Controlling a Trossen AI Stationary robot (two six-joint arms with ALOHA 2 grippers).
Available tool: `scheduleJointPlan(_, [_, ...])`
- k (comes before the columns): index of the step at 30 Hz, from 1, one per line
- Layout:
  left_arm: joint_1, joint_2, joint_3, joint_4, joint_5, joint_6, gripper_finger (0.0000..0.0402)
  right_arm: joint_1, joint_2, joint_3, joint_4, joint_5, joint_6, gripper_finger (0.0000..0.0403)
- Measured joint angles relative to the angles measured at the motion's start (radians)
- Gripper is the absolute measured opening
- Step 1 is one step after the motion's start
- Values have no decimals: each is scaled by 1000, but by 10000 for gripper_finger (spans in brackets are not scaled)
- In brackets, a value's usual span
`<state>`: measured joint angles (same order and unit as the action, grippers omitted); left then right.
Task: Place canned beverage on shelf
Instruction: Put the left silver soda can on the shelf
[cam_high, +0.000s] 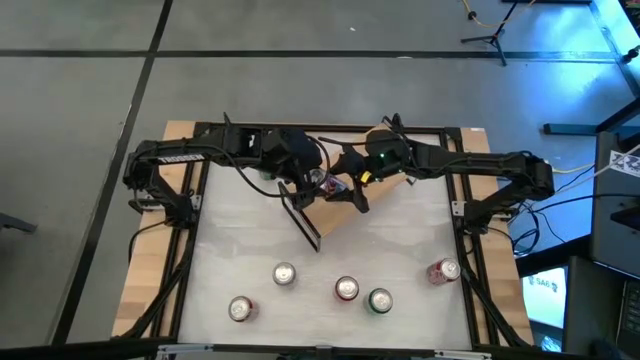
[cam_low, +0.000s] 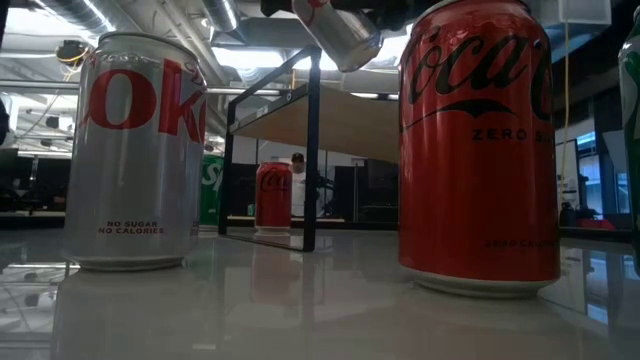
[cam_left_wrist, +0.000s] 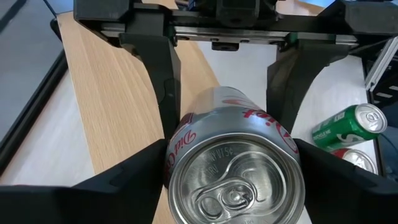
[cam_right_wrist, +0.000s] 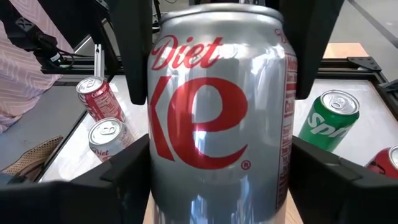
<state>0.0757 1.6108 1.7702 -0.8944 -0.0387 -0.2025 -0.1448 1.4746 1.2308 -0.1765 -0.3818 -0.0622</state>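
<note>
Can: Diet Coke can (cam_left_wrist: 233, 168), silver w/ red lettering, held off the table, tilted, at mid-table toward the back edge, between both arms.
Left gripper: left gripper (cam_left_wrist: 231, 186) clamps the can near its top rim, one finger on each side; pull-tab end faces its wrist cam.
Right gripper: right gripper (cam_right_wrist: 221, 186) grips the same can from the opposite end, fingers pressed to both sides, label facing its cam.
Can vs tools: sandwiched between the two grippers, both touching it.
Shelf: shelf (cam_high: 338, 212) sits angled on the table (cam_high: 400, 240), light-wood plank w/ black frame ends; the can hangs just above the plank, not resting on it.
Other cans: near the front edge, a silver can (cam_high: 284, 274), a second silver can (cam_high: 240, 309), a red can (cam_high: 346, 290), a green Sprite can (cam_high: 380, 300) and a second red can, all well apart from the shelf.
</note>
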Motion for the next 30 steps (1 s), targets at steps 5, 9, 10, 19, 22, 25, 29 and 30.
scheduleJointPlan(5, [0, 0, 0, -7, 0, 4, 316, 0, 0, 0, 0, 5, 1, 290])
scheduleJointPlan(9, [0, -1, 0, -5, -4, 7, 327, 0, 2, -1, -13, 4, 6, 288])
scheduleJointPlan(10, [1, -2, 0, -6, -4, 7, 328, 0, 3, -2, -15, 5, 6, 290])
scheduleJointPlan(19, [1, -2, 0, -10, 3, 6, 330, 1, 3, -2, -13, 5, 5, 291])
scheduleJointPlan(22, [1, -3, 0, -11, 7, 4, 330, -3, 3, -2, -12, 4, 4, 292])
scheduleJointPlan(25, [1, -10, 0, -10, -2, 5, 330, -15, -3, -2, -17, 3, 4, 292])
scheduleJointPlan(29, [1, -35, 1, -2, -13, 30, 330, -34, -24, -2, -27, -2, 4, 292])
scheduleJointPlan(30, [1, -46, 2, -3, -19, 30, 330, -41, -31, -2, -29, 0, 4, 292])
